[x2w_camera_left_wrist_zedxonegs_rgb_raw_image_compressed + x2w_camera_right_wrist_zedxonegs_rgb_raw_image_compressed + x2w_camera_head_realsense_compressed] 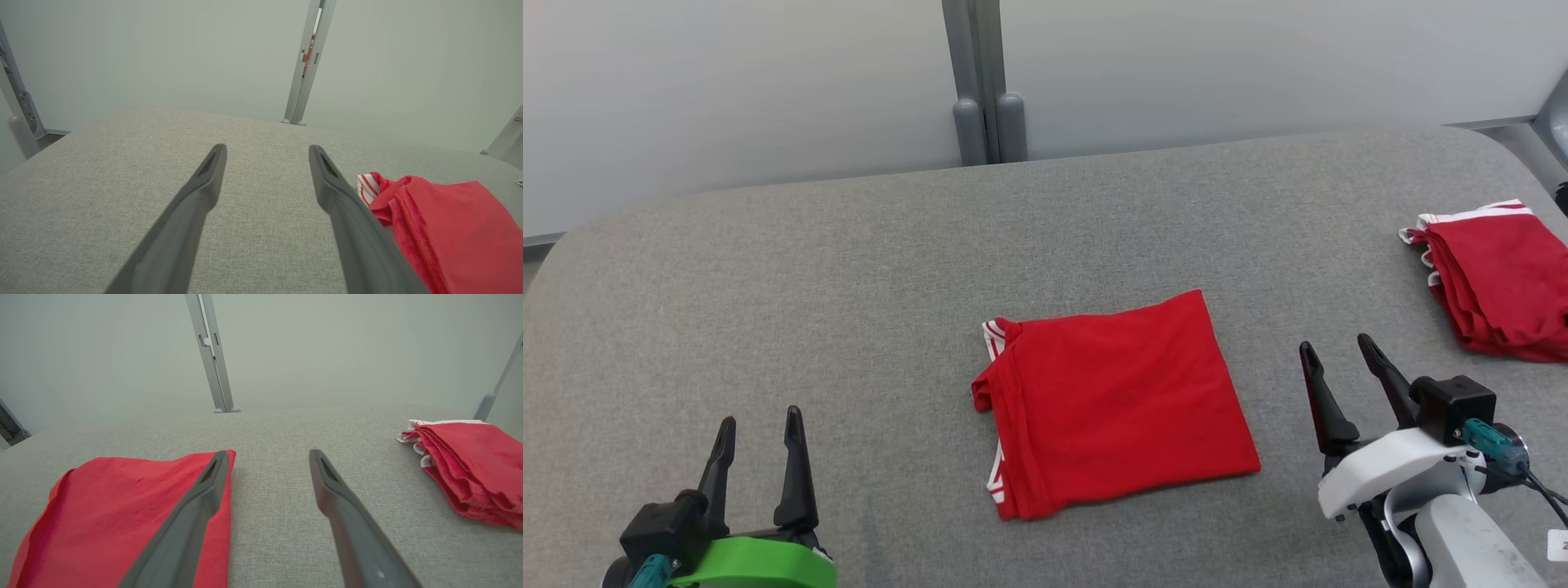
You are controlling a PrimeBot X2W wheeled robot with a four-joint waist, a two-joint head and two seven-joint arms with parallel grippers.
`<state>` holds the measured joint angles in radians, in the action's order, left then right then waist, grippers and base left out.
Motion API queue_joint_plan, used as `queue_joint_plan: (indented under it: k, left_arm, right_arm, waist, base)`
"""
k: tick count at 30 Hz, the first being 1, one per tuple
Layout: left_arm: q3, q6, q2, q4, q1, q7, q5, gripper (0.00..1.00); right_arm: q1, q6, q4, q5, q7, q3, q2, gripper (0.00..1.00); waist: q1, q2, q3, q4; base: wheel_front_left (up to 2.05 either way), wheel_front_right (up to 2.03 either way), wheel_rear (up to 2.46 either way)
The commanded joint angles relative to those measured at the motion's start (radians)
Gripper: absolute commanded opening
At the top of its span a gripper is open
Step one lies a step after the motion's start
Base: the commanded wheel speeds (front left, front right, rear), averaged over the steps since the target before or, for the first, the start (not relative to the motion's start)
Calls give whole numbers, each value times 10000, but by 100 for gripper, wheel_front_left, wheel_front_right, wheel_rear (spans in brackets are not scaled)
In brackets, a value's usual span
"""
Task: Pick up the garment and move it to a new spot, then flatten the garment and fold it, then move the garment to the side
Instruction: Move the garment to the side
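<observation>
Black fingers nearest: my left gripper (760, 416) lower left, my right gripper (1336, 343) lower right, both spread, empty, clear either side of cloth. Red garment (1119, 400) folded flat at frame centre on grey table (768, 286); I judge only side move left. Red stack (1503, 278) at right edge, likely destination

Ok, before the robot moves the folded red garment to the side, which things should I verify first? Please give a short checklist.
1. Folded garment lies flat on the grey table: ok.
2. Left end effector open, holding nothing: ok.
3. Right end effector open, holding nothing: ok.
4. Folded garment lies apart from the red stack at the right: ok.
5. Hidden lower layers folded evenly: cannot tell.
</observation>
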<state>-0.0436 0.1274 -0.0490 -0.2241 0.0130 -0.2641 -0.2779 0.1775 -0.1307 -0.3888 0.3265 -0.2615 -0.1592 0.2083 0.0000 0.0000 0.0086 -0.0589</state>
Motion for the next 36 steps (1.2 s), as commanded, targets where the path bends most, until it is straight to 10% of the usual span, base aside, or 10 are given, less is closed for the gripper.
queue_joint_plan:
  k: [1, 28, 30, 31, 36]
  left_arm:
    - [8, 32, -33, 27, 58, 5, 9, 100]
    - [693, -39, -32, 387, -1016, 6, -583, 100]
    - [716, -68, -32, 388, -1058, 6, -599, 100]
    - [741, -66, -32, 406, -1089, 6, -619, 100]
    - [877, -80, -32, 442, -1171, 6, -703, 100]
  right_arm:
    - [222, 6, -31, -28, 29, -63, 37, 100]
    - [2441, 1, -3265, 1161, 5667, -1217, -118, 100]
    - [2327, 0, -3274, 1130, 6173, -1655, 29, 46]
    - [2308, -2, -3210, 1149, 6422, -1909, 145, 2]
    - [2383, 17, -2789, 1201, 6931, -2691, 956, 0]
  waist:
    - [0, 0, 29, 29]
    - [0, 0, 2159, 1909]
    - [0, 0, 2198, 1933]
    - [0, 0, 2217, 1934]
    - [0, 0, 2281, 1840]
  base:
    - [0, 0, 0]
    - [0, 0, 0]
    - [0, 0, 0]
    - [0, 0, 0]
    - [0, 0, 0]
